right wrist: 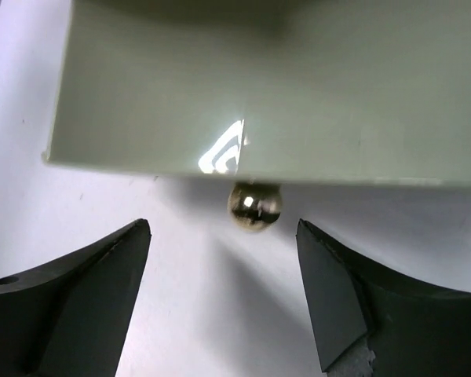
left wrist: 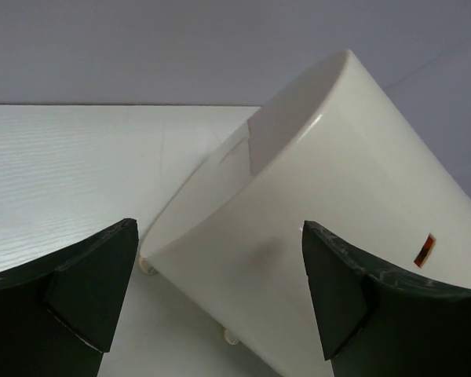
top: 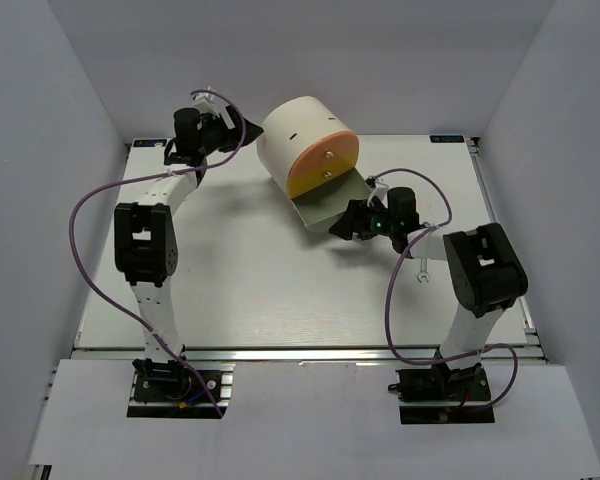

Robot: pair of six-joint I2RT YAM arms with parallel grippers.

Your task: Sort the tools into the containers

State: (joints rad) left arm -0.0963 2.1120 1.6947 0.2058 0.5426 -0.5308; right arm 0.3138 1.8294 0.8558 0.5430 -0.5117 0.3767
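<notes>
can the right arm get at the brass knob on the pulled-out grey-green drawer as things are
Probably yes. The right gripper is open, and the round brass knob on the front of the grey-green drawer sits just ahead of the gap between its fingers, with nothing visible between them.

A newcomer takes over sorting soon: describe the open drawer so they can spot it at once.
Start at the cream cylinder-shaped cabinet at the far middle of the white table. At the bottom of its round front, the grey-green drawer reaches toward the right arm's tool. It alone is pulled out, while the orange drawer and yellow drawer sit shut.
</notes>
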